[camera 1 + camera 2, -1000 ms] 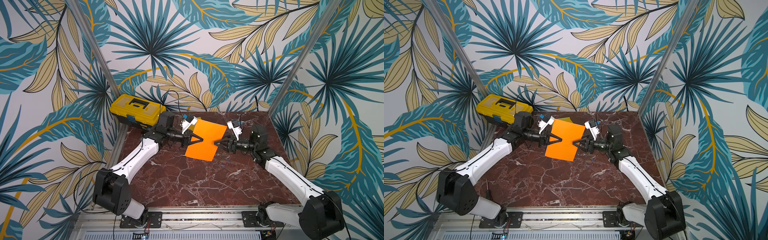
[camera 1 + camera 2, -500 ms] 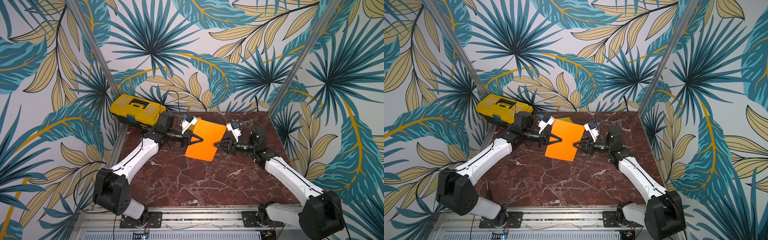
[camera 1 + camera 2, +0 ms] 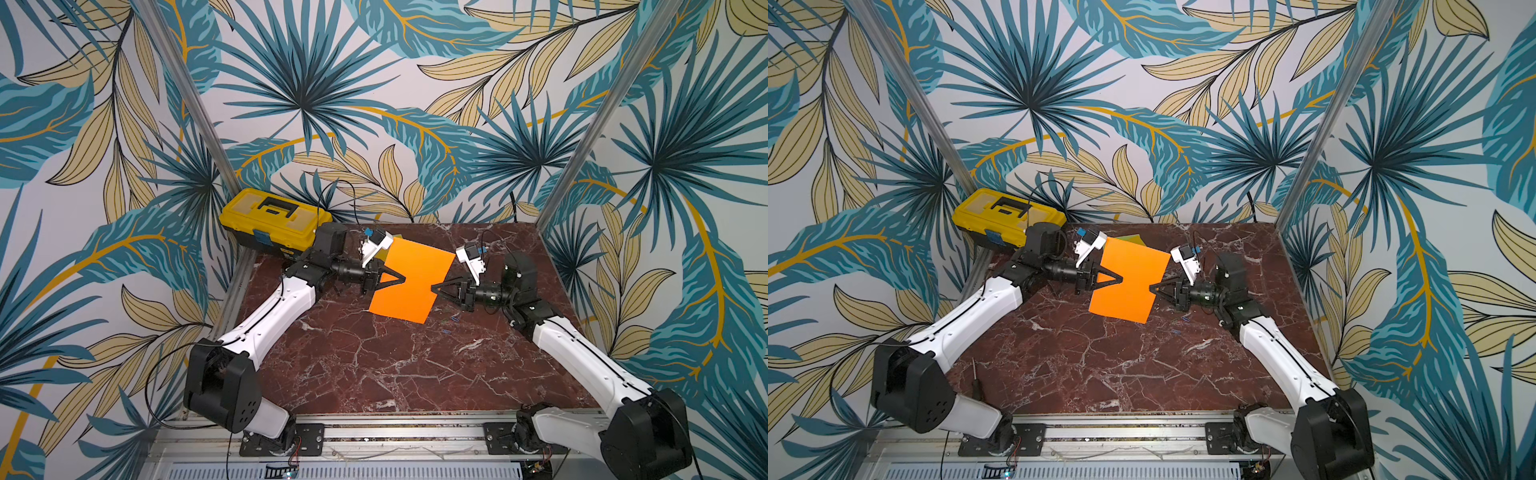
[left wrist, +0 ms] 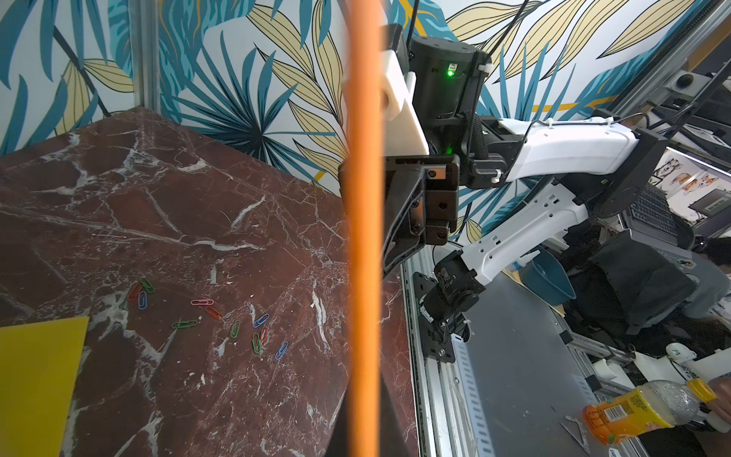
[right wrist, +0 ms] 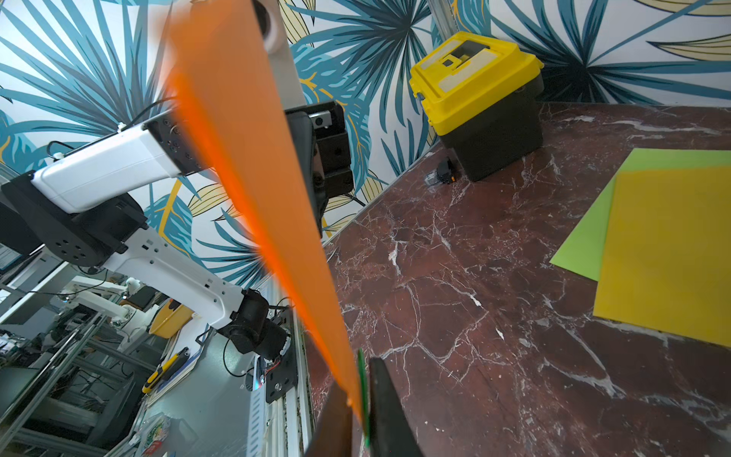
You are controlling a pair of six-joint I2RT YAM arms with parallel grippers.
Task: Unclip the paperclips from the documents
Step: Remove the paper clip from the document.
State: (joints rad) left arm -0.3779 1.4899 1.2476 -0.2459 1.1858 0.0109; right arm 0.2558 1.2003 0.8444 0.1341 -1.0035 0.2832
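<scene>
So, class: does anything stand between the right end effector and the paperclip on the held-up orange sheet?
Nothing visible does. The right end effector is at the edge of the orange sheet, and its fingers pinch the green paperclip there. The left end effector holds the opposite edge.

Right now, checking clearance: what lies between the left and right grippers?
Only the orange sheet, held aloft: left gripper at one edge, right gripper at the opposite. Both top views show it.

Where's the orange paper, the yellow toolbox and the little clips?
orange sheet point(image 3: 417, 264), in a top view, its upper face
yellow toolbox point(image 3: 249, 214), in a top view, its lid
loose paperclips point(image 4: 213, 313), left wrist view, one red clip
</scene>
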